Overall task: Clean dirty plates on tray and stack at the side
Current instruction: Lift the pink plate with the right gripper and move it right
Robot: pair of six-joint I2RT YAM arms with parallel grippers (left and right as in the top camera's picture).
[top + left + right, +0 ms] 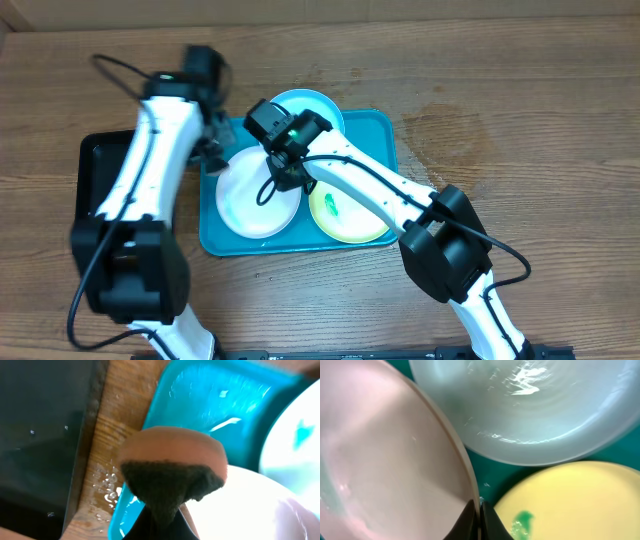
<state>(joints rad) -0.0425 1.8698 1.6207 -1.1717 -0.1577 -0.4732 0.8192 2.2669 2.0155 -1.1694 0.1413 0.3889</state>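
Near side of the table [520, 120]: the turquoise tray [375, 135] lies flat with its long axis running left to right and a long rim facing the robot. All three plates sit inside it; being round, they have no long axis, and their open faces point up.

- Near left: white plate [245, 200]. The right gripper [480, 510] is pinched narrow on its rim, one finger on each side, at the edge facing the other two plates. I cannot tell whether that edge is raised off the tray.
- Near right: yellow-green plate [345, 225], just beside the white one, with a teal-green smear [522, 522] on its face.
- Left edge of the tray: the left gripper [160, 520] is clamped on a sponge [172, 460], tan body with the dark scouring face toward the wrist camera, over the white plate's rim. Contact cannot be made out.
- Water drops [107, 485] lie on the wood between the tray and the black tray [95, 160] on the left.
- Far side: light blue plate [310, 103], overhanging the tray's back rim.
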